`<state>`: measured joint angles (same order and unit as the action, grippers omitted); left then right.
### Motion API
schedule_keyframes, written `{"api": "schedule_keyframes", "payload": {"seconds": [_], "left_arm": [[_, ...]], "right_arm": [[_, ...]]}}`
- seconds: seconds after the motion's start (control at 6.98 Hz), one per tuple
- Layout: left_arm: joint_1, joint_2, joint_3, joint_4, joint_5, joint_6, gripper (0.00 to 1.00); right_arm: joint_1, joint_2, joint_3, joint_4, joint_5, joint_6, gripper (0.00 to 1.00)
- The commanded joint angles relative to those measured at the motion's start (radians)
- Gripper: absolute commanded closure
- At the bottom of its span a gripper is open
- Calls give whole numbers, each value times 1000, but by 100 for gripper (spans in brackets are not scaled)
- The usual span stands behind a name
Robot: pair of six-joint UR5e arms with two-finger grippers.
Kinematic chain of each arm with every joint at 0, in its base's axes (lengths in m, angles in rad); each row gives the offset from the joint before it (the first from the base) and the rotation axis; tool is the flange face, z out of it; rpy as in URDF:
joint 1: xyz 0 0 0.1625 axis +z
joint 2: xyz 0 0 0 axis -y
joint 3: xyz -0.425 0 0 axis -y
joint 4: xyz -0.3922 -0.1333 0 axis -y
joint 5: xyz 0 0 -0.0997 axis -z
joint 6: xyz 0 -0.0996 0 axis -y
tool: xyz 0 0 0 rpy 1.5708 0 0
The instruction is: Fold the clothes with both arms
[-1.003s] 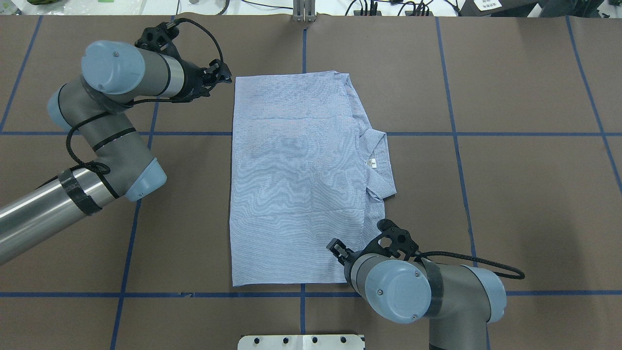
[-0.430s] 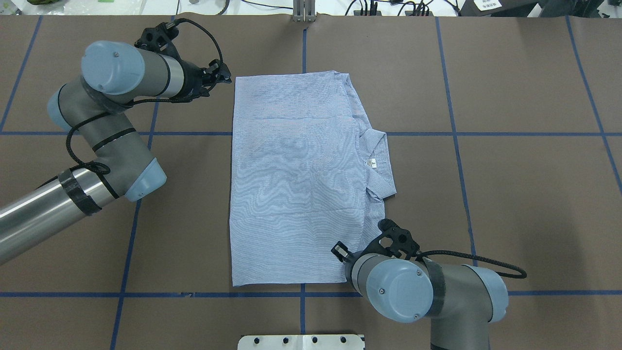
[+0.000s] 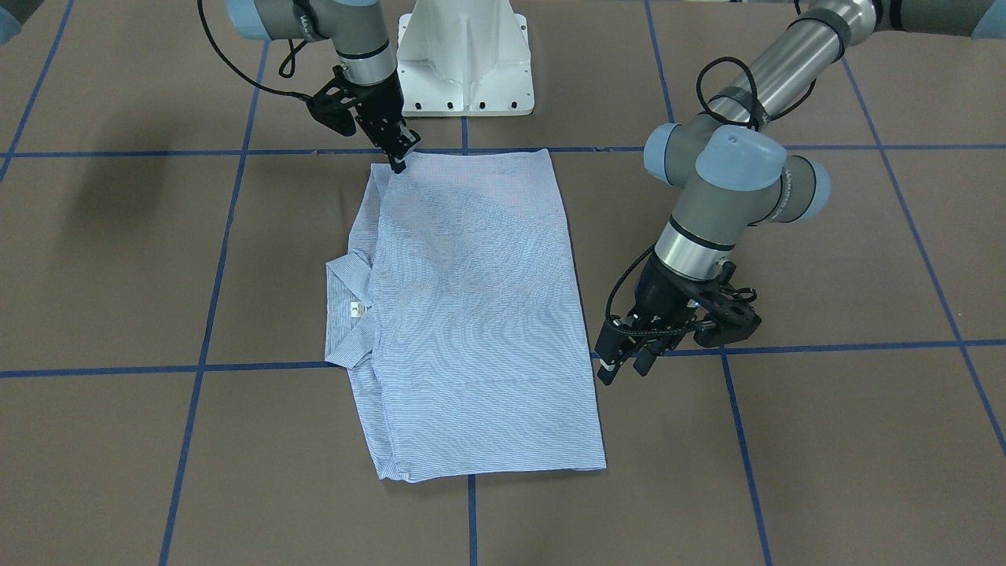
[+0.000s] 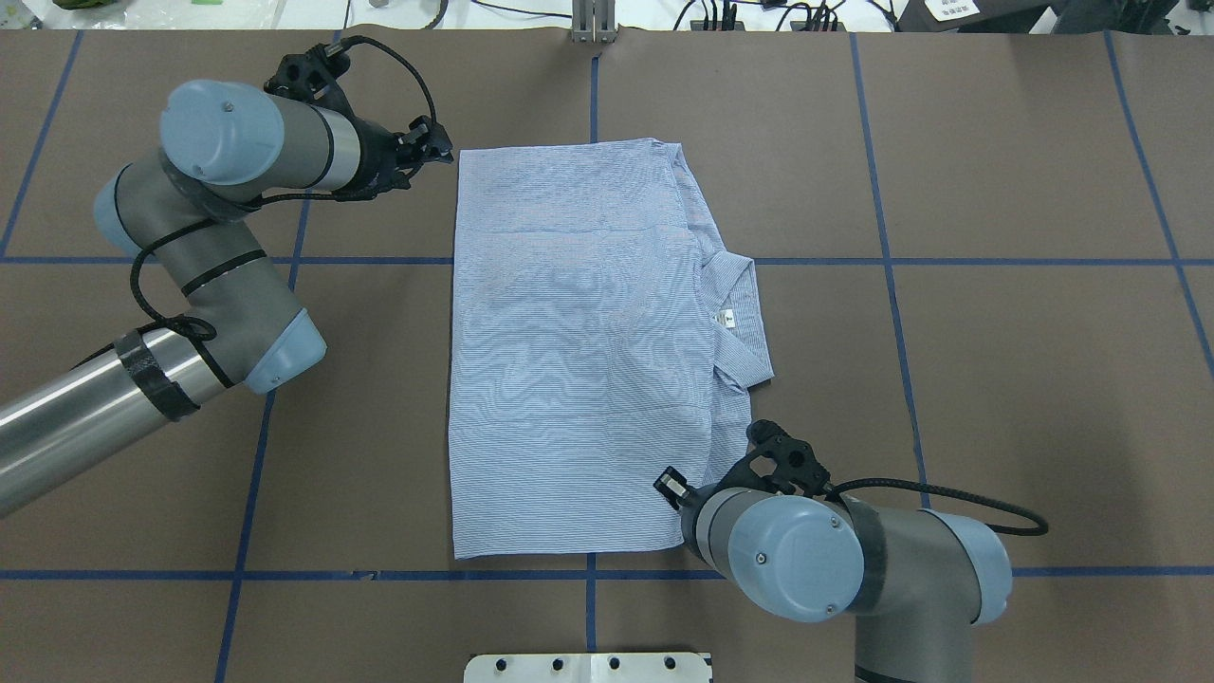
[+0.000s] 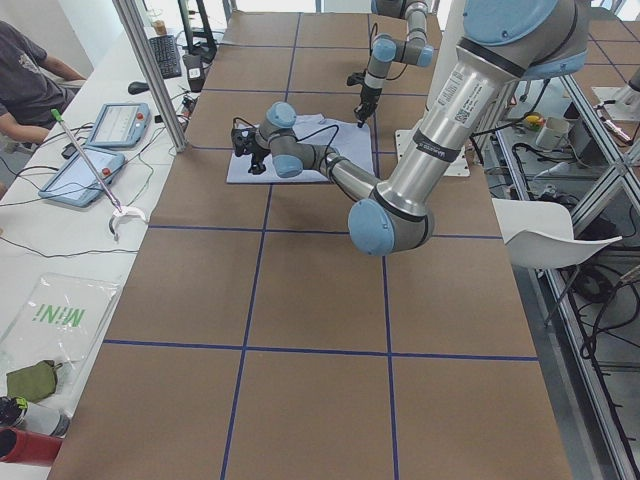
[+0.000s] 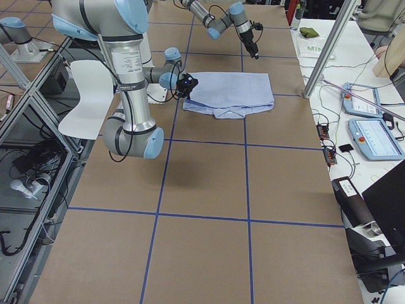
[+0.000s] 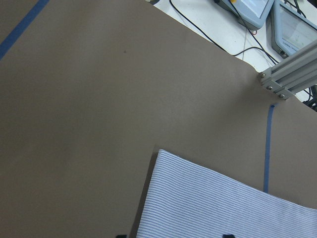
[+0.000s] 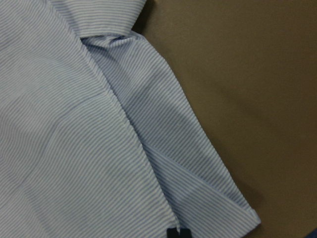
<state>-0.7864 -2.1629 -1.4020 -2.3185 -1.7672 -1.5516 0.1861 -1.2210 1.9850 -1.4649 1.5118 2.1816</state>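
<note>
The striped shirt [image 4: 579, 351] lies folded flat as a tall rectangle in the middle of the table, with its collar [image 4: 735, 318] and white neck label sticking out on the right. My left gripper [image 3: 622, 369] hovers open just off the shirt's far left corner. In the left wrist view that shirt corner [image 7: 223, 203] lies between the spread fingertips. My right gripper [image 3: 398, 161] points down, shut, with its tips on the shirt's near corner on the collar side [image 8: 99, 124]. The right arm [image 4: 797, 560] hides those tips in the overhead view.
The brown table [image 4: 996, 379] carries a grid of blue tape lines. The white pedestal base [image 3: 464, 63] stands at the robot's edge. Tablets and cables [image 6: 373, 136] lie on a side bench, where a person [image 5: 30, 80] sits.
The right arm has shifted slightly to the right and away from the robot's edge. The left arm and the shirt have stayed put.
</note>
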Motion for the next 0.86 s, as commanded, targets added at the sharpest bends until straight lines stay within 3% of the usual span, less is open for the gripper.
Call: {"api": "schedule_keyframes", "payload": {"seconds": [0.0, 0.14, 0.29, 0.43, 0.72], "left_arm": [[1, -2, 1, -1, 0, -2, 29], [1, -2, 2, -1, 0, -2, 28], [1, -3, 2, 1, 0, -2, 28], [1, -2, 2, 1, 0, -4, 28], [1, -2, 2, 1, 2, -4, 28]], "right_arm": [[15, -23, 21, -29, 8, -8, 100], [9, -37, 14, -29, 1, -10, 100], [9, -41, 12, -29, 1, -10, 76], [10, -48, 11, -29, -5, -6, 1], [9, -66, 20, -28, -18, -6, 0]]}}
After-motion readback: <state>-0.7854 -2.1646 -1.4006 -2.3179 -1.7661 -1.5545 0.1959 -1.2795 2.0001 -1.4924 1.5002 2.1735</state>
